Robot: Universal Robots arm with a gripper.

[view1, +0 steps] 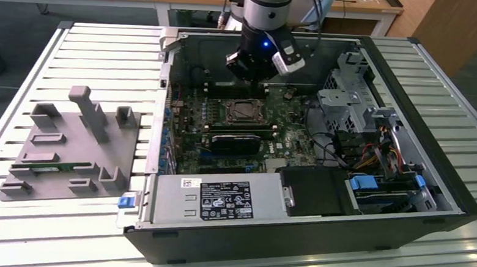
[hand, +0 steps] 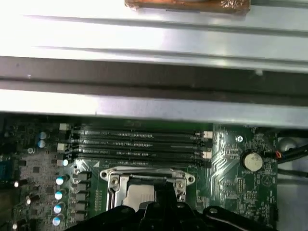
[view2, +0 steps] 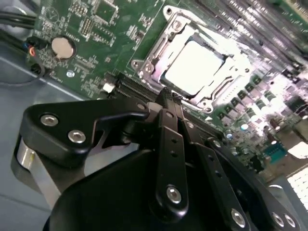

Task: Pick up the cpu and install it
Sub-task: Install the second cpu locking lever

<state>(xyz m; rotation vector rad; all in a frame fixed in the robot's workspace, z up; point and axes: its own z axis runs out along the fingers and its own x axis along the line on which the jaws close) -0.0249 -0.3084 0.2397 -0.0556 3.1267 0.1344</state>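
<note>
An open computer case (view1: 301, 192) lies on a slatted bench (view1: 95, 59). The cpu (view2: 195, 67), its pale silver top showing, sits inside the socket frame (view2: 159, 45) on the green motherboard (view2: 96, 29). The black end effector (view2: 169, 98) hangs just above the socket's edge, fingers closed together and holding nothing. Memory slots (hand: 137, 142) run beside the socket. A grey parts tray (view1: 66, 149) rests at the exterior view's left.
</note>
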